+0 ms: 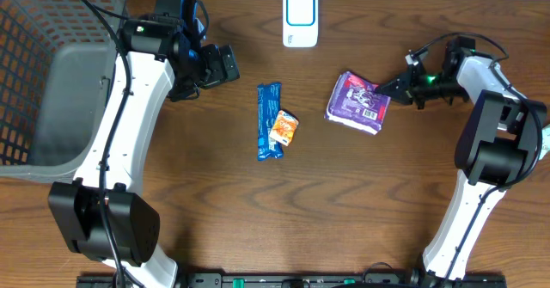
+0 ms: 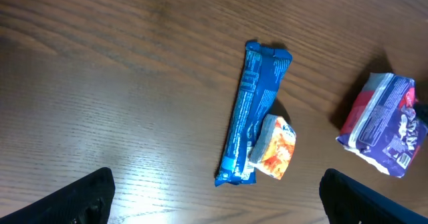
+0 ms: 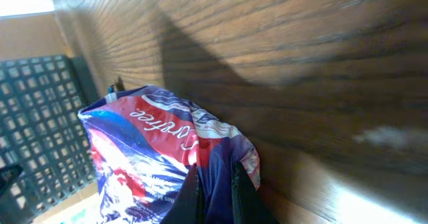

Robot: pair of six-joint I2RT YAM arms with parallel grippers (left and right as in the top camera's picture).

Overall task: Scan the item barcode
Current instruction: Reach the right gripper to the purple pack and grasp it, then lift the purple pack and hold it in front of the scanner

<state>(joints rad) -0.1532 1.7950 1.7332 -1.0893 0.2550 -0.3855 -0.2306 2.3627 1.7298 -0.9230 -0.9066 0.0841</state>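
A purple and red snack packet (image 1: 358,101) is held just above the table right of centre. My right gripper (image 1: 397,88) is at its right edge. In the right wrist view the two dark fingers (image 3: 187,200) are shut on a fold of the packet (image 3: 147,157), and the gripper (image 3: 215,197) pinches the purple wrapper between them. A white scanner (image 1: 301,18) with a blue ring sits at the back centre. My left gripper (image 1: 225,64) hangs open at the back left. In its wrist view the left gripper (image 2: 214,204) holds nothing, and the packet (image 2: 384,124) shows at the right.
A blue bar wrapper (image 1: 269,120) and a small orange packet (image 1: 284,126) touching it lie at the table's middle. They also show in the left wrist view as the blue bar (image 2: 254,110) and the orange packet (image 2: 274,147). A grey mesh basket (image 1: 51,73) fills the left side.
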